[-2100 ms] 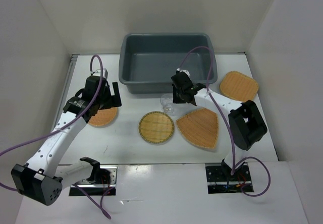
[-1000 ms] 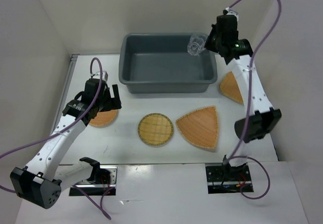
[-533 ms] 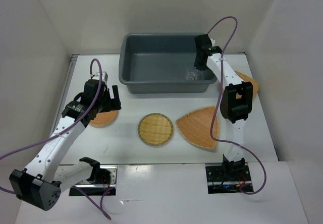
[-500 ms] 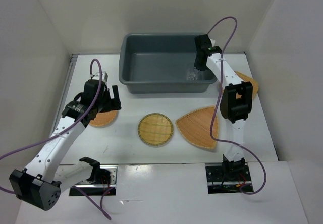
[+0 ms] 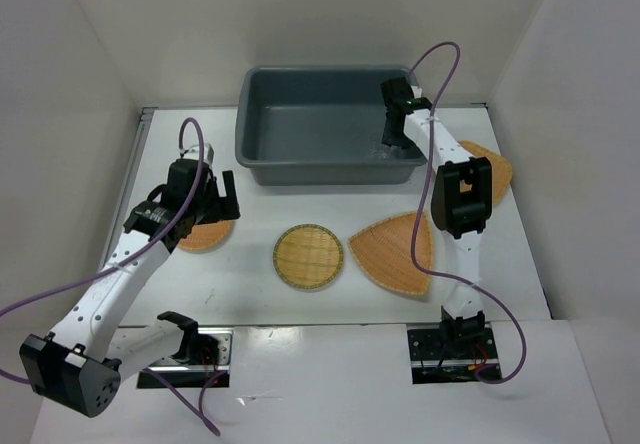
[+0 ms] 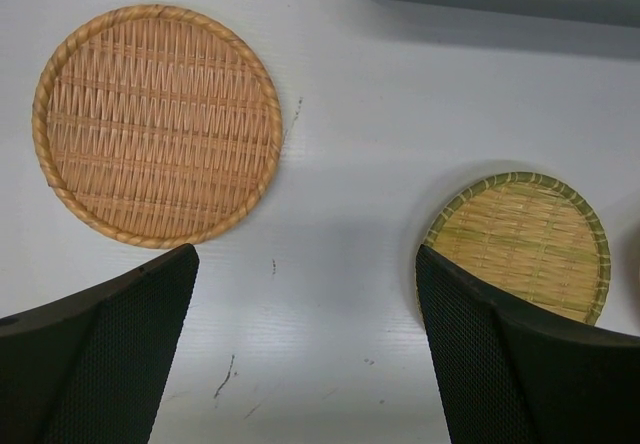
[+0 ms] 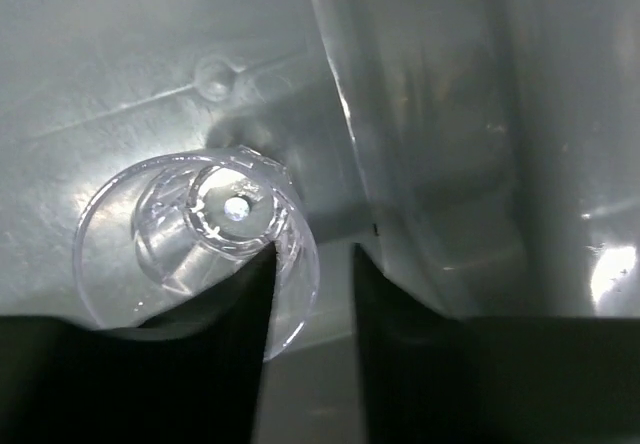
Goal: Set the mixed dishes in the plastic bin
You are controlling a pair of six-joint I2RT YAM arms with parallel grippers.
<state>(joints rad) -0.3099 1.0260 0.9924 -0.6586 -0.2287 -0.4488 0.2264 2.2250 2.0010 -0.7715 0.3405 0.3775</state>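
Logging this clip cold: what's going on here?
The right pincer is down inside the grey plastic bin, straddling the wall of the glass cup near a floor corner; whether it has let go is unclear. The left pincer hovers open over the gap between the tan round tray and the green-rimmed round tray. Those, the fan-shaped tray and the rounded square tray all lie outside the bin.

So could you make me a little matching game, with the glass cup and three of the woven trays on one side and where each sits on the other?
1. glass cup
2. fan-shaped tray
3. green-rimmed round tray
4. rounded square tray

A. beside the bin's right end
B. inside the bin
C. middle of the front row
D. right end of the front row

Pairs: 1-B, 2-D, 3-C, 4-A
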